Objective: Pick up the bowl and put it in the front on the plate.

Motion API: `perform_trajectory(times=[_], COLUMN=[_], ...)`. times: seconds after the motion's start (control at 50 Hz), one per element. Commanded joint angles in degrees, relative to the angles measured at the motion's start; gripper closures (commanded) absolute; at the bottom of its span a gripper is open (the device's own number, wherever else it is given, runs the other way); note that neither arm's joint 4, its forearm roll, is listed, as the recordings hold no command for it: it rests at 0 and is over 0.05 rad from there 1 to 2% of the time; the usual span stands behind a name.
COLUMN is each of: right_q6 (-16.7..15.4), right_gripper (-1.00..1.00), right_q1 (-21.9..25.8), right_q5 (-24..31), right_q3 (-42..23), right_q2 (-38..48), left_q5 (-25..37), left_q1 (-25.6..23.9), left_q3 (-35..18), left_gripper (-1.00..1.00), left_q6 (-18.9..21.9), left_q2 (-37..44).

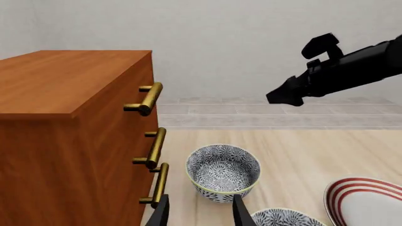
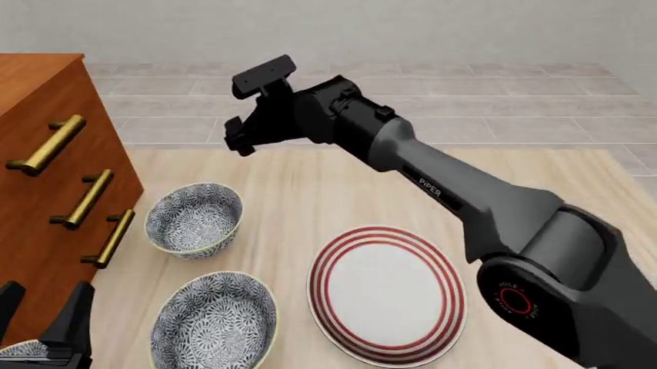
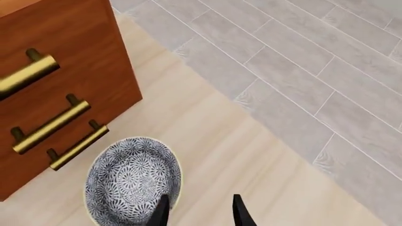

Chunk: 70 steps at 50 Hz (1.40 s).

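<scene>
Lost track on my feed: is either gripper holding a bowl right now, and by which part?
Nothing is held. The right gripper hangs open above the far bowl; the left gripper is open too, empty, low near the drawer cabinet.

bowl (image 2: 194, 219): blue-grey floral | plate (image 2: 387, 294): white, red rings | drawers (image 2: 41, 200): brown

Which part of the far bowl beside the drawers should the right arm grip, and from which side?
Grip the thin rim of the far bowl from above, one finger inside, one outside. It sits upright and open, too wide to span. Take the rim side facing away from the drawer unit, since the right gripper already hangs there, jaws open.
</scene>
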Motion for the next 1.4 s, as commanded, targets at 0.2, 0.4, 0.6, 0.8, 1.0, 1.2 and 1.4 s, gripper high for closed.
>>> perform_trajectory(times=[0.2, 0.4, 0.6, 0.8, 1.0, 1.2, 1.4], right_q6=[0.7, 0.9, 1.9, 2.6, 3.6, 4.2, 4.9], right_gripper=[-1.0, -1.0, -1.0, -1.0, -1.0, -1.0, -1.0], right_q1=[2.3, 2.6, 2.9, 3.1, 3.3, 3.3, 3.0], right_q5=[2.4, 0.5, -0.3, -1.7, -2.6, -3.7, -3.6], right_q3=[-7.8, -7.4, -8.1, -7.8, -7.6, -7.5, -9.0], right_q2=[6.0, 6.7, 8.5, 10.0, 11.0, 12.1, 13.8], left_q5=[0.0, 0.0, 0.0, 0.0, 0.0, 0.0, 0.0], left_q1=[0.0, 0.0, 0.0, 0.0, 0.0, 0.0, 0.0], left_q3=[0.0, 0.0, 0.0, 0.0, 0.0, 0.0, 0.0], left_gripper=[-1.0, -1.0, -1.0, -1.0, -1.0, -1.0, -1.0], left_q6=[0.0, 0.0, 0.0, 0.0, 0.0, 0.0, 0.0], left_q2=[0.0, 0.0, 0.0, 0.0, 0.0, 0.0, 0.0])
